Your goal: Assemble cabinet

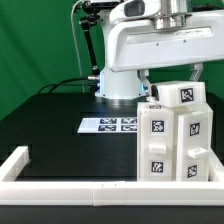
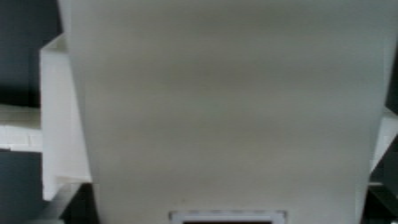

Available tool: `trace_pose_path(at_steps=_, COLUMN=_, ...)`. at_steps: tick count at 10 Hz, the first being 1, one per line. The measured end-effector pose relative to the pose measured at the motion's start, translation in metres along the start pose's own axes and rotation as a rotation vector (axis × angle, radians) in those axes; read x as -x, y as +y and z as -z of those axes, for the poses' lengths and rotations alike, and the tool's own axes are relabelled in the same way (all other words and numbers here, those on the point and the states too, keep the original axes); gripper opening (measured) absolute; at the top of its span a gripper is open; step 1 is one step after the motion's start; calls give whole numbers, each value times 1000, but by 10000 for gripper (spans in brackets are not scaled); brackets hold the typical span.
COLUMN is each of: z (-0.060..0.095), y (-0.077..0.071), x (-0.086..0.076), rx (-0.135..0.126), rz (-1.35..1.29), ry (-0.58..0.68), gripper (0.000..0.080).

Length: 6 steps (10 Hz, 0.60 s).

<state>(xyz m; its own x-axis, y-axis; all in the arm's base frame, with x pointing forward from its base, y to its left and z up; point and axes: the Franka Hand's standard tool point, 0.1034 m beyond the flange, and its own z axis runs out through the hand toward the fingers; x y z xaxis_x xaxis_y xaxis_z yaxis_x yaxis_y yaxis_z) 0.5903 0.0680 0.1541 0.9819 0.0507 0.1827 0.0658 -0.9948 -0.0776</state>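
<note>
The cabinet (image 1: 175, 140) stands at the near right of the black surface (image 1: 50, 120), close against the white rail (image 1: 60, 188) along the near edge. It reads as a tall white shell with two tagged doors side by side at its front; the topmost block sits slightly tilted. The arm (image 1: 150, 45) hangs directly above and behind it. The marker board (image 1: 108, 125) lies to the left, well apart.

In the wrist view a blurred white surface (image 2: 222, 100), judged to be the top of the held block, fills nearly the whole picture. The fingers are discernible at the topmost block in the exterior view, most likely closed on an object.

Risks: with the wrist so close, any sideways drift could push the shell askew or topple the tilted upper block. A descent off centre could jam against an edge.
</note>
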Motion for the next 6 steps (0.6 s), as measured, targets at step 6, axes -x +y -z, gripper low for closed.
trace_pose_path(at_steps=6, z=-1, y=-1, x=0, rx=-2, rz=-418, ry=-1, gripper=560)
